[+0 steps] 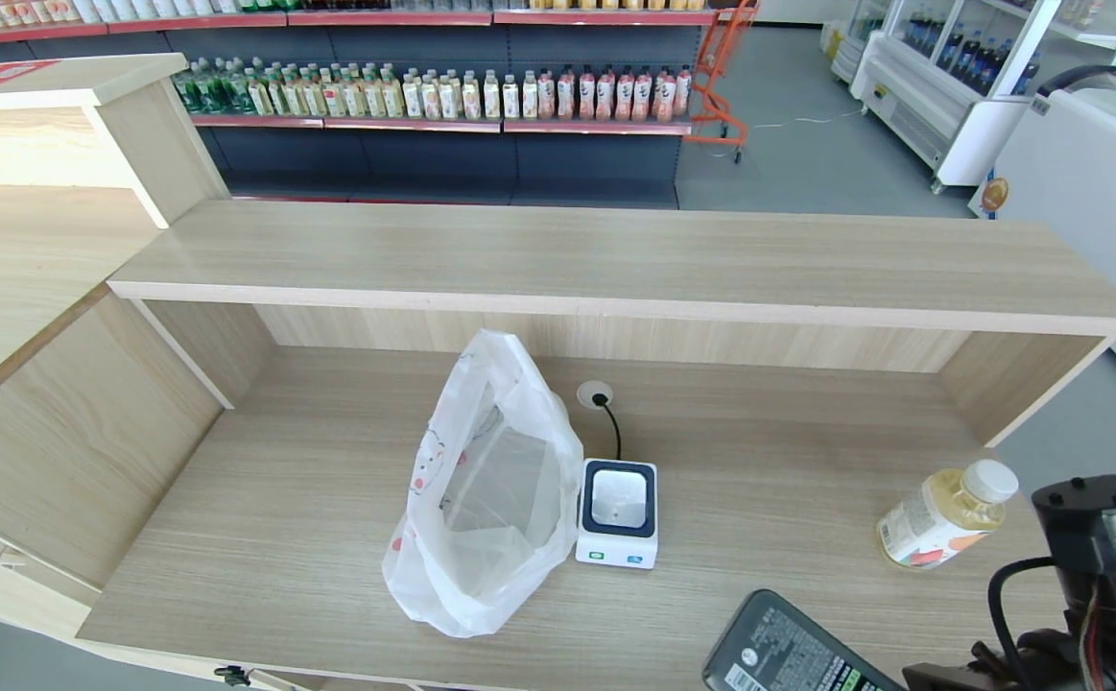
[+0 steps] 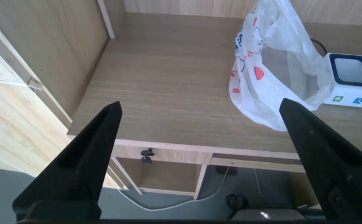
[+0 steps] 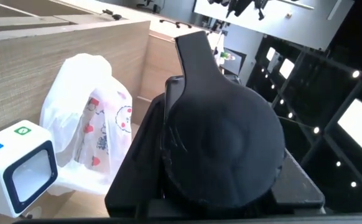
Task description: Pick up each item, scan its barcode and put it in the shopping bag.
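Shopping bag (image 1: 481,499) and scanner (image 1: 617,513) sit on wooden store counter (image 1: 788,499); left end effector (image 2: 201,111) wide, right end effector (image 3: 175,118) holding dark packet (image 1: 788,653).

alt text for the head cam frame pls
An open white shopping bag stands on the wooden counter, a barcode scanner right beside it. A bottle of yellow drink stands upright to the right; a dark packet shows at the near edge.
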You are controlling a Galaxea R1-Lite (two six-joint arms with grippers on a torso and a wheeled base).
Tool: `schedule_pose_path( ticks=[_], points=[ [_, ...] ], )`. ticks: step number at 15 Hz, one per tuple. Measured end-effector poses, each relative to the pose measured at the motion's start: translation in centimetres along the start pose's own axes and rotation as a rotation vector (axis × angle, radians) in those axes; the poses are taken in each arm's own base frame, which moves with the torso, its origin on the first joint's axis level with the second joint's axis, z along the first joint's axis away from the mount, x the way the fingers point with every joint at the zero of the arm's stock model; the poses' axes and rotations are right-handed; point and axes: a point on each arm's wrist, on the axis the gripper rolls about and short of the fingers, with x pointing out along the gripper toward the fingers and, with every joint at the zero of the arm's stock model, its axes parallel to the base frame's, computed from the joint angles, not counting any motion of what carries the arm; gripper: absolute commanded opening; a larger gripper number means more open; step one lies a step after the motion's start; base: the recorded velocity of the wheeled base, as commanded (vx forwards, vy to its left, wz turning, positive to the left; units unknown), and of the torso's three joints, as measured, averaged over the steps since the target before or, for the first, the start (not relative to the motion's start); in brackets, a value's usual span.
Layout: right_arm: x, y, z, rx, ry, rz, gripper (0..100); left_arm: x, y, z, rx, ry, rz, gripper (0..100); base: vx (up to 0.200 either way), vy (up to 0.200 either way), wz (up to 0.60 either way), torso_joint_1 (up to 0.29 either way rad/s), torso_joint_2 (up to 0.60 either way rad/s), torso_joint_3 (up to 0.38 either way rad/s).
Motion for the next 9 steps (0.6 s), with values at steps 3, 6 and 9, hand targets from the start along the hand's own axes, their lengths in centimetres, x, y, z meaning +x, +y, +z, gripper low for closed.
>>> schedule_pose_path(
  ticks=[3,6,9],
  points=[
    [-0.2,-0.2,-0.1,0.025,0.010,0.003,0,0.0,0.0,0.0,0.000,0.000,0.000,100,0.000,0.000,0.00,0.000,0.00,0.000],
    [-2.0,-0.5,-1.5,0.178,0.124,0.037,0,0.0,0.0,0.0,0.000,0.000,0.000,100,0.000,0.000,0.00,0.000,0.00,0.000],
    [-7.0,-0.5,-2.5,0.490,0.474,0.172,0,0.0,0.0,0.0,0.000,0.000,0.000,100,0.000,0.000,0.00,0.000,0.00,0.000]
  ],
)
